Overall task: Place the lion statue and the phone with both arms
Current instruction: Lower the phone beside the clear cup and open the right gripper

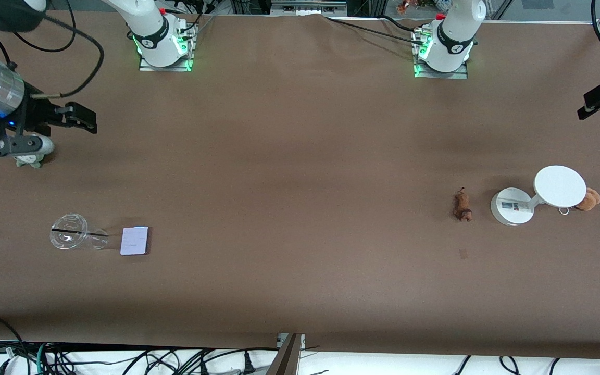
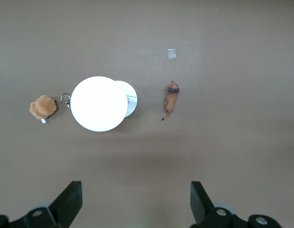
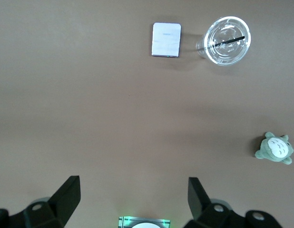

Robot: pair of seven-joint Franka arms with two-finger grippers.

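lion statue (image 1: pixel 462 205) is lying on its side on the bare brown table (image 1: pixel 300 182), just beside the white round-disc stand (image 1: pixel 538 198) on the side toward the right arm's end, with the little orange plush with the metal ring (image 1: pixel 587 199) touching the stand's other side. the phone (image 1: pixel 135 240) is way down at the right arm's end, well apart from the stand, lying flat and face up right next to a clear plastic cup (image 1: pixel 75 233). nothing's been grabbed yet as far as i can tell. left gripper (image 2: pixel 136 204) hangs high over the stand area with its jaws spread wide and empty, and the right gripper (image 3: pixel 133 202) is the same deal, wide open and holding nothing, up over a grey-green plush (image 1: pixel 31 158) at its end of the table. for doing this well i'd say the left arm should drop straight onto the lion and pinch across its narrow body, keeping the fingers off the stand base since they're close. the phone is flat, so the right arm probably needs to pinch its long edges and come down really square. on containers: the cup is standing upright and looks empty except for a dark straw-like stick (image 3: pixel 229 40) across it.
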